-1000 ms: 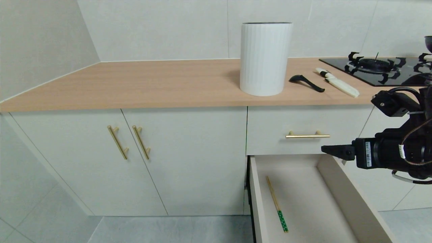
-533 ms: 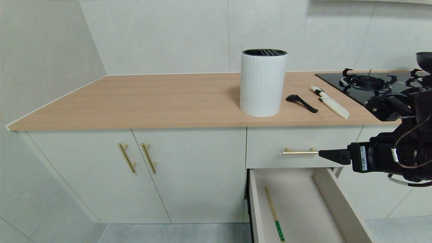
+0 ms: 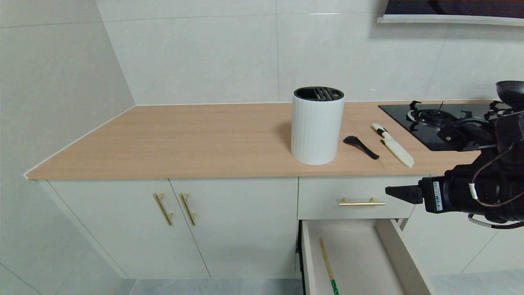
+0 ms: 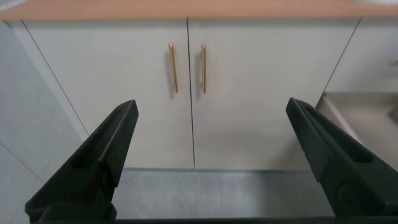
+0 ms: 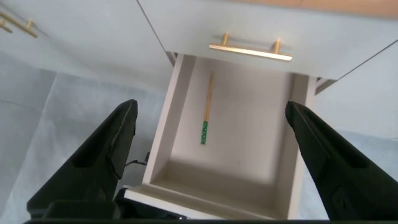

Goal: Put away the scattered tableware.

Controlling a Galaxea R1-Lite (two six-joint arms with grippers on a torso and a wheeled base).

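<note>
White knife (image 3: 392, 144) and black spoon (image 3: 362, 148), one each, left end effector (image 4: 211, 107) wide, right end effector (image 5: 211, 111) wide

Spoon (image 3: 360, 146) between holder (image 3: 317, 125) and knife (image 3: 392, 145), chopsticks (image 5: 206, 109) in drawer (image 5: 178, 111)

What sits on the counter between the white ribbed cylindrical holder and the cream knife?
A small black spoon lies there on the wooden countertop, touching neither the white ribbed holder nor the cream knife; the head view shows it.

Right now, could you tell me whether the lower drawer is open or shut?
Open. The lower drawer is pulled out beneath the shut upper drawer, and chopsticks lie on its exposed floor.
</note>
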